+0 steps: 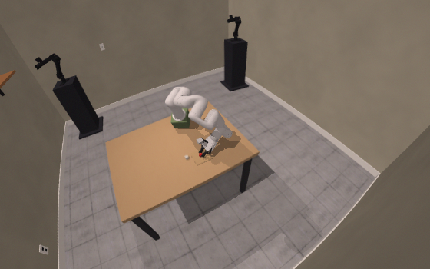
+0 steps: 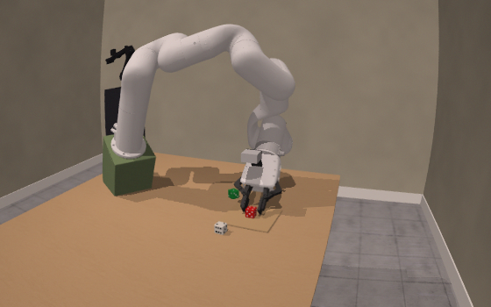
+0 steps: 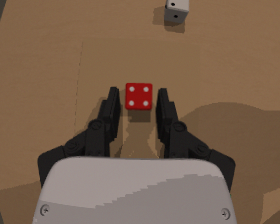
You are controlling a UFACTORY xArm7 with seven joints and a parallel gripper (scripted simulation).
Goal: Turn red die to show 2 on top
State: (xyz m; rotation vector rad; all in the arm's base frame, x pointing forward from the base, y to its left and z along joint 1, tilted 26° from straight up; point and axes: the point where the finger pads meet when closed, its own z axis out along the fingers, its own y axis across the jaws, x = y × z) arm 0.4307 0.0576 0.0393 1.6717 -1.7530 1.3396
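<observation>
Red die (image 3: 139,95) between the open tool's (image 3: 138,107) fingertips.

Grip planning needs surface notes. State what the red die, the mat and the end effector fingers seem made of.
Red die: looks like hard, smooth plastic, with crisp edges and white pips. Mat: seems thin, matte sheet, maybe cork or card; it matches the table's tan with only a faint outline. End effector fingers: dark, matte, rigid, either plastic or coated metal.
</observation>
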